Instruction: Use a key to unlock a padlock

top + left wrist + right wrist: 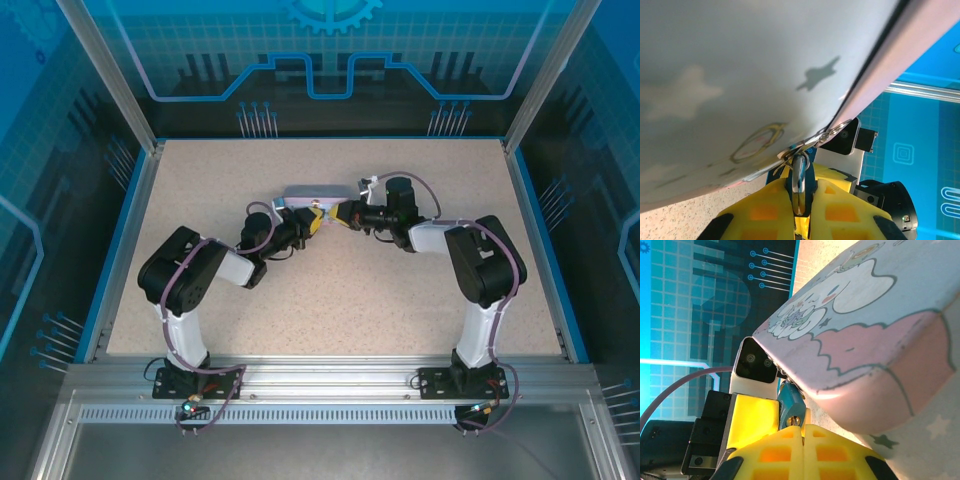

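The padlock (pixel 800 176), a small teal body with a silver shackle, hangs from the clasp of a pale blue cartoon tin (pixel 308 193). My left gripper (pixel 801 186) is shut on its body, yellow fingers on both sides. In the right wrist view the padlock (pixel 789 402) shows its brass keyhole end. My right gripper (pixel 803 427) is shut with its fingertips pressed up to that keyhole. The key is almost wholly hidden between them; a thin sliver shows at the keyhole. From above, the left gripper (pixel 315 222) and the right gripper (pixel 341 216) meet tip to tip in front of the tin.
The tin (pixel 865 340) stands just behind both grippers, its side (pixel 740 75) close to the left fingers. The speckled table (pixel 330 300) stretches open toward the arm bases. Blue walls and aluminium posts ring the work area.
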